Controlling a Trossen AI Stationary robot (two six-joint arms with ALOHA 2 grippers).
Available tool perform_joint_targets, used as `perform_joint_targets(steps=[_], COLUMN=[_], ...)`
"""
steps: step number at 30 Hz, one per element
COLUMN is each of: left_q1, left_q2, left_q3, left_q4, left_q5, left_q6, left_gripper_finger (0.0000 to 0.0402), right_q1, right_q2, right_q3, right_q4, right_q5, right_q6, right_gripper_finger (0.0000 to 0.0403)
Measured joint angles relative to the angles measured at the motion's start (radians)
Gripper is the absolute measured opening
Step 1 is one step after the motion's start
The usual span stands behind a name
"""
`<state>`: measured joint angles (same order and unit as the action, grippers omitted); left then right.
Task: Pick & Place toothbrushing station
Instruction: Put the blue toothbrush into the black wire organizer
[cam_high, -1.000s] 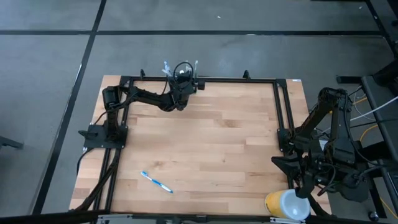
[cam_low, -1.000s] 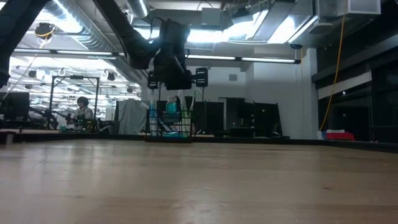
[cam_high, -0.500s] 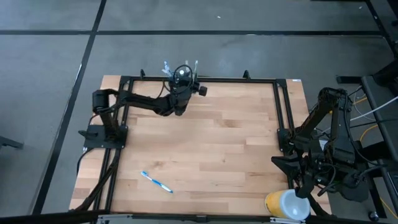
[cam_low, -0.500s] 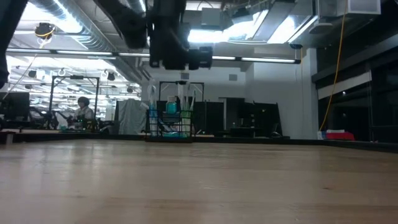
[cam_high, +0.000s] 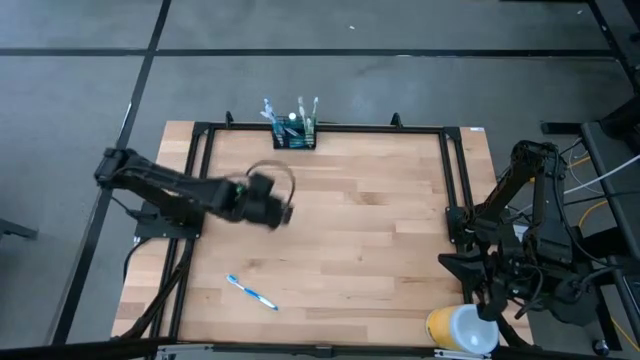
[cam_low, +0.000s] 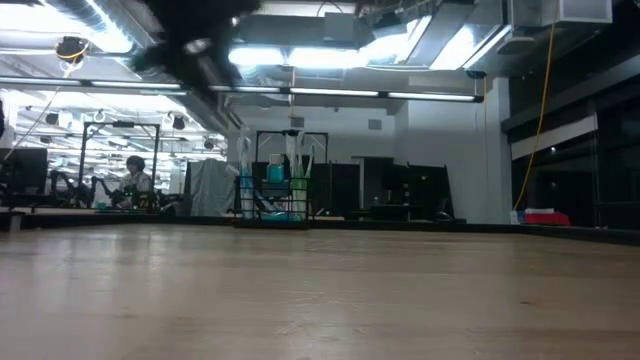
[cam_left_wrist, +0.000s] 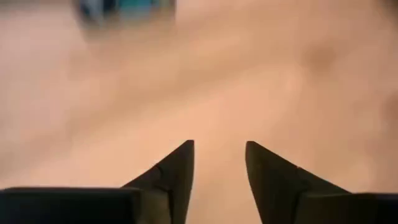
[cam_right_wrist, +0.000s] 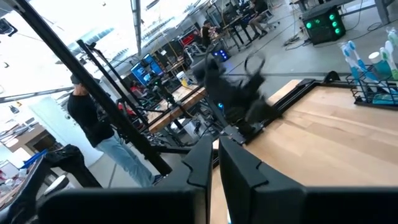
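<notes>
The caddy (cam_high: 297, 133) stands at the far edge of the table (cam_high: 370, 240), near the middle of that edge, with toothbrushes upright in it. The high view shows it from above and free, with nothing touching it. The low view shows the caddy (cam_low: 275, 194) from the side, as a wire frame with a blue-green item inside and white brushes rising above its rim. The left gripper (cam_high: 268, 201) is over the left half of the table, well apart from the caddy. Only the left wrist view shows its jaws: they are open with a clear gap and hold nothing, and under the left gripper (cam_left_wrist: 219, 163) there is only bare wood. A blue toothbrush (cam_high: 251, 293) lies flat near the near left corner, and the low view does not show it. A yellow-and-white cup (cam_high: 462, 329) stands at the near right corner. The right gripper (cam_right_wrist: 214, 163) waits beside the table's right edge, jaws almost closed and empty. In the right wrist view a person (cam_right_wrist: 102, 134) stands beyond the table.
</notes>
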<state>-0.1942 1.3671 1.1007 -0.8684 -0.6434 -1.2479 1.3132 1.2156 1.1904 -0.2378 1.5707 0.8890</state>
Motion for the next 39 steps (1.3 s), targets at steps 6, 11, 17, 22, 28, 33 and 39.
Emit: perform_joint_targets(steps=[6, 11, 17, 22, 28, 33, 39], left_q1=[-0.266, -0.43, -0.452, -0.495, -0.56, -0.591, -0.632], left_q2=[0.029, 0.074, 0.129, 0.183, 0.2, 0.2, 0.2], left_q3=[0.0, 0.0, 0.0, 0.0, 0.0, 0.0, -0.064], left_q4=[-0.308, -0.285, -0.138, -0.139, -0.075, -0.22, -0.241], left_q5=[0.301, 0.505, 0.626, 0.695, 0.642, 0.552, 0.481], left_q6=[-0.59, -0.867, -0.862, -0.714, -0.047, 0.265, 0.414], left_gripper_finger=[0.0109, 0.0107, 0.0102, 0.0097, 0.0109, 0.0118, 0.0127], right_q1=[0.002, 0.002, 0.002, 0.003, 0.003, 0.003, -0.024], right_q2=[0.0, 0.006, 0.02, 0.036, 0.044, 0.044, 0.063], right_q3=[0.0, 0.0, 0.0, 0.0, 0.0, 0.0, 0.0], right_q4=[0.006, 0.014, 0.014, 0.021, 0.022, 0.022, 0.022], right_q5=[-0.025, -0.045, -0.045, -0.06, -0.061, -0.04, -0.003], right_q6=[0.025, 0.043, 0.042, 0.045, 0.045, 0.074, 0.091], right_gripper_finger=[0.0032, 0.0032, 0.0032, 0.0032, 0.0032, 0.0032, 0.0032])
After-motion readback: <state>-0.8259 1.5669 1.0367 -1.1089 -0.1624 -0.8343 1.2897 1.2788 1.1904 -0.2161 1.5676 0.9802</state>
